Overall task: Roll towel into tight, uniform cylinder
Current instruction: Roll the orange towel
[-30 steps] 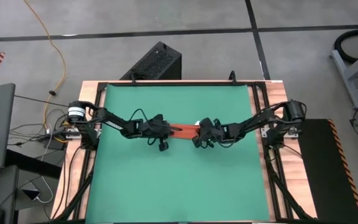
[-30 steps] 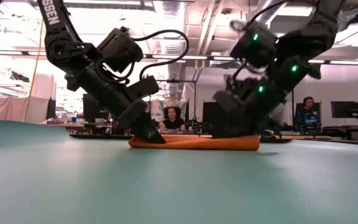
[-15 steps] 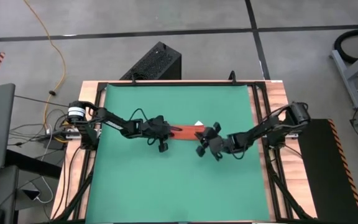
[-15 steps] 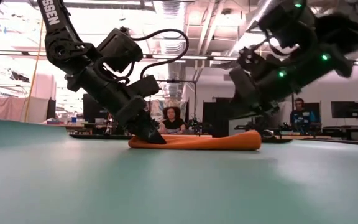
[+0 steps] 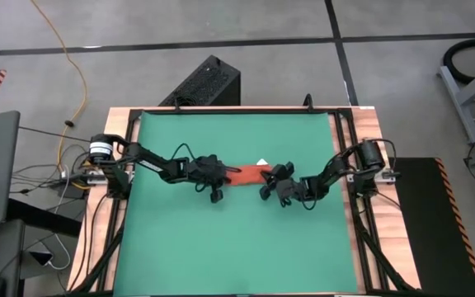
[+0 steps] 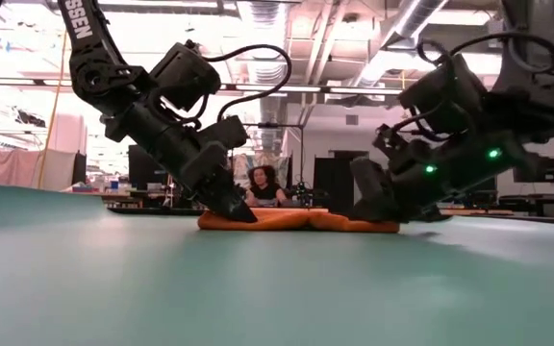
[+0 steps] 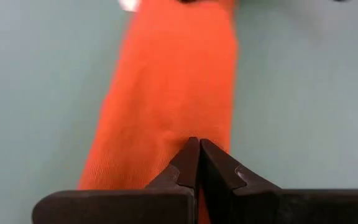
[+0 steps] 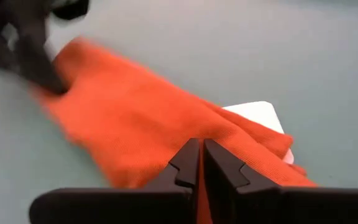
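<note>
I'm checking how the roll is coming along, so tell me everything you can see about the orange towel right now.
The towel is soft orange-red knit-looking cloth, gathered into a long narrow band lying flat mid-table on the green mat. It looks loosely rolled, flattened and uneven at its right end. A small white tag sticks out at the far edge. The left hand, shut, presses on its left end; the right hand, fingers together, sits at its right end.

From above, both ends of the towel [image 5: 250, 175] are covered by the arms, so its full length stays hidden. In the left wrist view its far end runs off the edge. The white tag [image 8: 258, 116] is partly tucked behind a fold. The person [image 6: 259, 185] beyond the table is in view between the arms.
</note>
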Available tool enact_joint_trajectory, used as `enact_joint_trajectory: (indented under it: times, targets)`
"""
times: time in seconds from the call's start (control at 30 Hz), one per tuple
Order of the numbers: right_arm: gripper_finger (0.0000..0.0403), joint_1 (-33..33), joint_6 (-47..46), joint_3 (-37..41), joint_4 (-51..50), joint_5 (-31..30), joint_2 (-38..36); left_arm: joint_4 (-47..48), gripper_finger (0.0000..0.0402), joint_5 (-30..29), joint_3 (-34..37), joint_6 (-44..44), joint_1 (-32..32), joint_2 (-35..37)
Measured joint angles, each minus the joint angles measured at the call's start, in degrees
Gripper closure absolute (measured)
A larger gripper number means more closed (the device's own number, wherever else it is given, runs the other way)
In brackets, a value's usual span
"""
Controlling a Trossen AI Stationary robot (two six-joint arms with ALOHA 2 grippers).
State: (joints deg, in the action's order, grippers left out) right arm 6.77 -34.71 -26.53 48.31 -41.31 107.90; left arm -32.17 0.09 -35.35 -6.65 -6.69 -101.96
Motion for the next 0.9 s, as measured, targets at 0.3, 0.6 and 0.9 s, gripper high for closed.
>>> enact_joint_trajectory:
  times: [0.3, 0.6, 0.9]
  targets:
    - [0.0373, -0.9, -7.5, -0.3, -0.5, 2.2, 3.6, 2.2, 0.0401, 1.9, 0.0, -0.1, 2.2, 8.4]
    - [0.0381, -0.5, -7.9, -0.3, -0.7, 2.6, 3.7, -11.5, 0.0402, -8.1, 6.0, 3.2, 1.7, 6.1]
    - [0.0379, -0.2, -7.0, -0.3, 1.0, 3.4, 3.8, -17.8, 0.0402, -11.9, 8.6, 1.7, -0.3, 0.3]
